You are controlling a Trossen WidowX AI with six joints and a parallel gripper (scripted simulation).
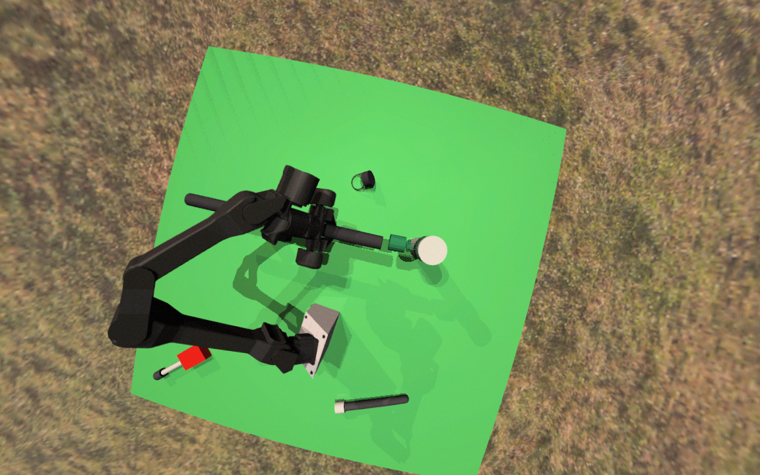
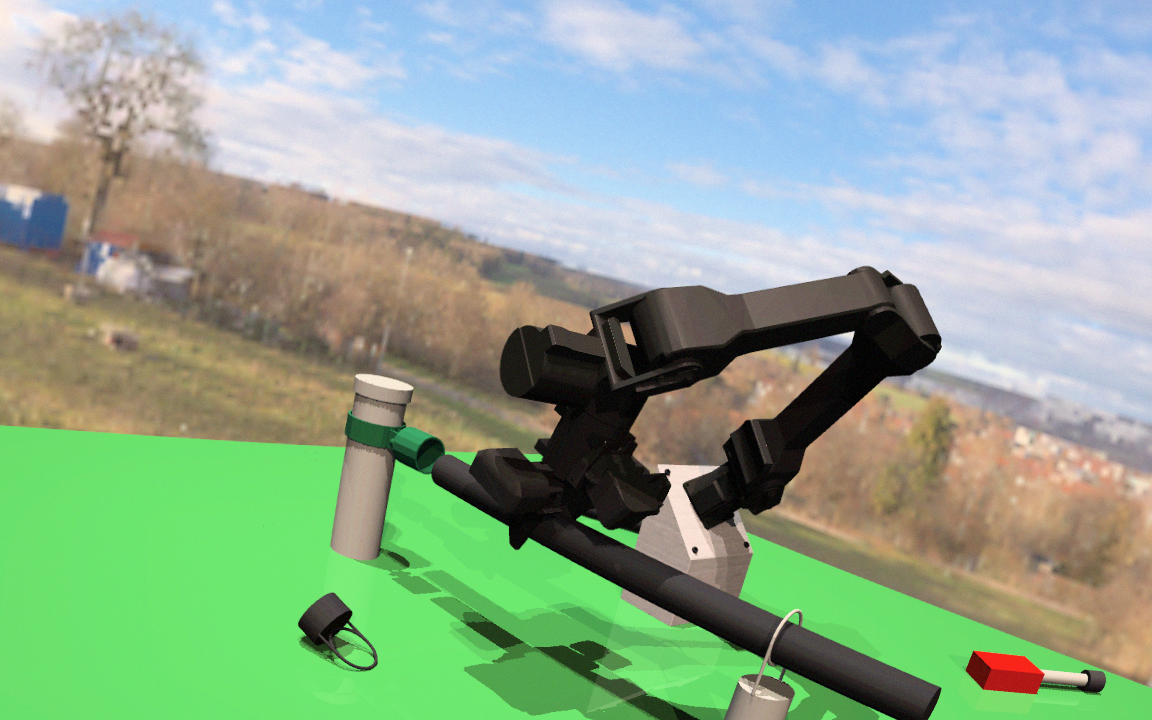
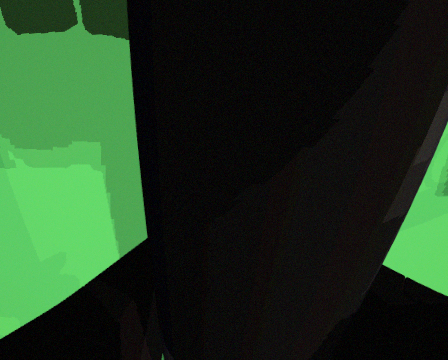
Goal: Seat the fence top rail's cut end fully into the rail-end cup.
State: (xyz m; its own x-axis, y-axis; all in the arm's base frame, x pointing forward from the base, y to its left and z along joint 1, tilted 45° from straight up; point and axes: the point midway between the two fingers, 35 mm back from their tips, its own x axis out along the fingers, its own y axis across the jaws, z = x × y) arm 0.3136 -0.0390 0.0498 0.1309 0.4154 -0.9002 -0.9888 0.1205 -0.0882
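Note:
The dark rail [image 1: 356,235] [image 2: 678,582] [image 3: 284,225] slopes up towards the big post [image 2: 359,510]. My gripper [image 1: 318,230] [image 2: 528,526] is shut on it, nearer its cut end. That end is just outside the mouth of the green rail-end cup [image 1: 397,243] [image 2: 412,446], with a small gap in the top view. The cup hangs on the green brace band [image 2: 367,429], high on the post below the pale post cap [image 1: 431,250] [image 2: 382,387]. The rail's other part passes through the wire loop of the loop cap [image 2: 761,693]. The rail fills the wrist view's middle.
A spare black loop cap [image 1: 367,179] [image 2: 326,617] lies beside the rail. The arm's wedge base [image 1: 318,333] [image 2: 696,573] stands on the other side. A red block tool [image 1: 194,356] [image 2: 1004,672] and a dark rod with a white end [image 1: 375,402] lie on the green mat [image 1: 465,366] [image 2: 159,573].

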